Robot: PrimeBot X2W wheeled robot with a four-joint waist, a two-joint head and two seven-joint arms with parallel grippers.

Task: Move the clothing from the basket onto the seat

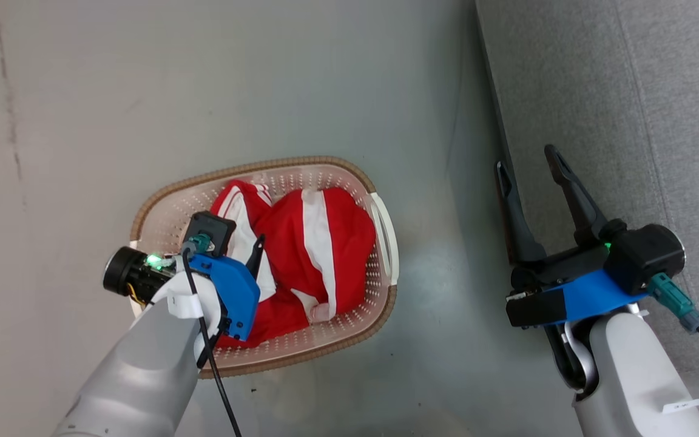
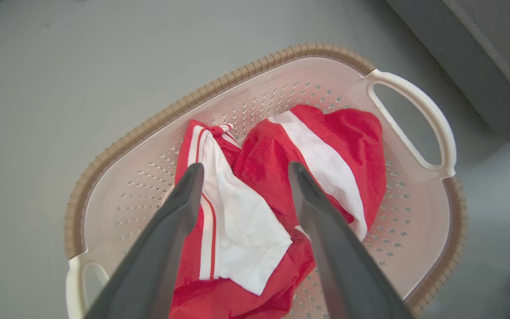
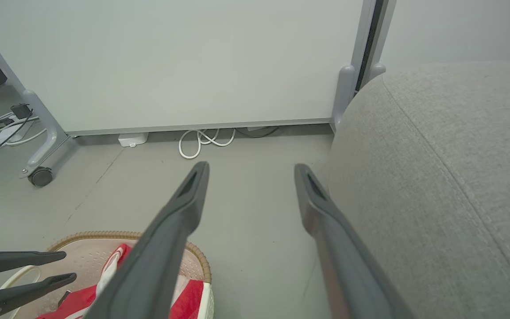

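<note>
The left gripper (image 2: 245, 168) hovers, fingers apart, just over the red-and-white clothing (image 1: 331, 243) heaped in the basket (image 1: 301, 162) on the grey floor (image 1: 204, 91); further right, the right gripper (image 1: 526, 161) hangs empty, fingers spread, at the left edge of the seat (image 1: 628, 121)

Indoor test space, more lab or studio than home. A bare grey floor (image 3: 255, 195) runs to a tall white partition panel (image 3: 171, 62) that stands on a caster (image 3: 40, 176) at the far left. Loose white cables (image 3: 204, 142) and a small white adapter (image 3: 132, 139) lie along its foot. A grey upholstered seat (image 3: 436, 177) stands at the right, a laundry basket (image 1: 301, 164) on the floor near left.
</note>
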